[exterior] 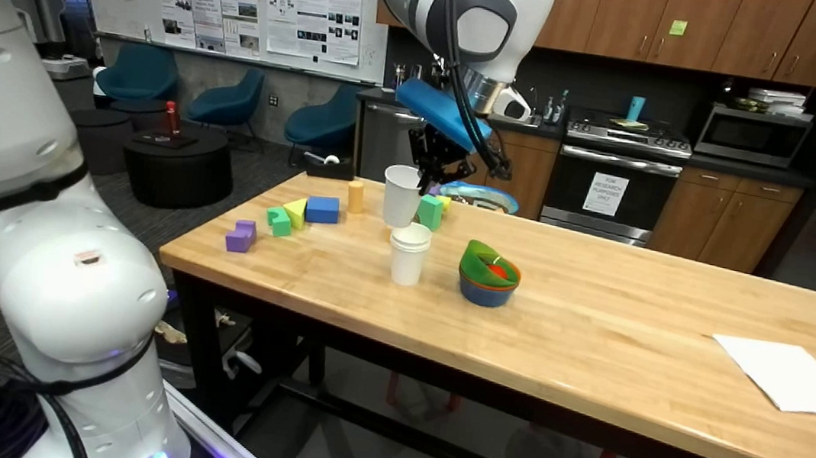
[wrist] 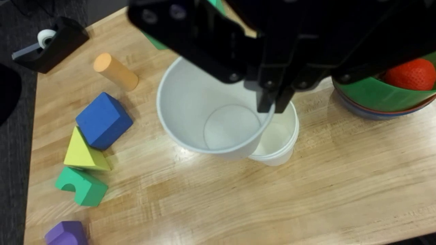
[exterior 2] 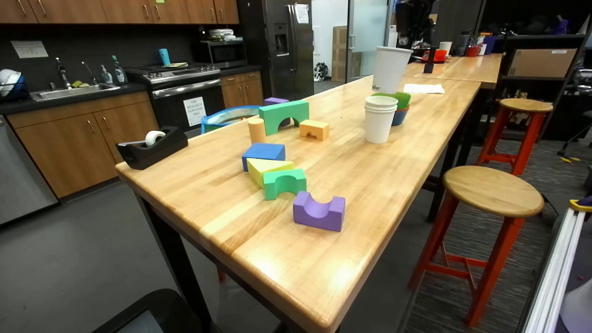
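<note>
- One white tapered paper cup [exterior: 402, 196] hung mouth-up, the black two-fingered gripper [wrist: 274, 103] clamped on its rim.
- What mattered most, to my eye: its long axis stood near upright, its base a little left of and above the mouth of the stack of nested white paper cups [exterior: 406, 263], in an exterior view; I couldn't tell whether they touched.
- Wrist view only: down into the held cup. Exterior view only: dark print [exterior 2: 378, 88] near its base.

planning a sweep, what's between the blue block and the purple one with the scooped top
A yellow triangular block, then a notched green block nearer the purple block; both exterior views and the wrist view show them.
</note>
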### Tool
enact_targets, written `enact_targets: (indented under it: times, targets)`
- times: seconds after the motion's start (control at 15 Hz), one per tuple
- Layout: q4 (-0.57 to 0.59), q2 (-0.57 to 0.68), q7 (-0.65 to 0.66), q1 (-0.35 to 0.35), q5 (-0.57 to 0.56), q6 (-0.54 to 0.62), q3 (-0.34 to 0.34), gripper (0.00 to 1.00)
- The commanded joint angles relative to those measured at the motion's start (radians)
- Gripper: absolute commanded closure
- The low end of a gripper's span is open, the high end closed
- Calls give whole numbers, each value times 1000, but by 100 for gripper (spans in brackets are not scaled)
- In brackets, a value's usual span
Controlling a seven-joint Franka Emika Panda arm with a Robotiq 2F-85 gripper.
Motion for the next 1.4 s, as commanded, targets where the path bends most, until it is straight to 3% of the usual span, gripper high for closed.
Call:
enact_targets:
  times: [0.0,1.33]
  targets:
    - [22,32,-14,-7,16,-22,-8,99]
    - [127,158,38,-21,14,-13,15,99]
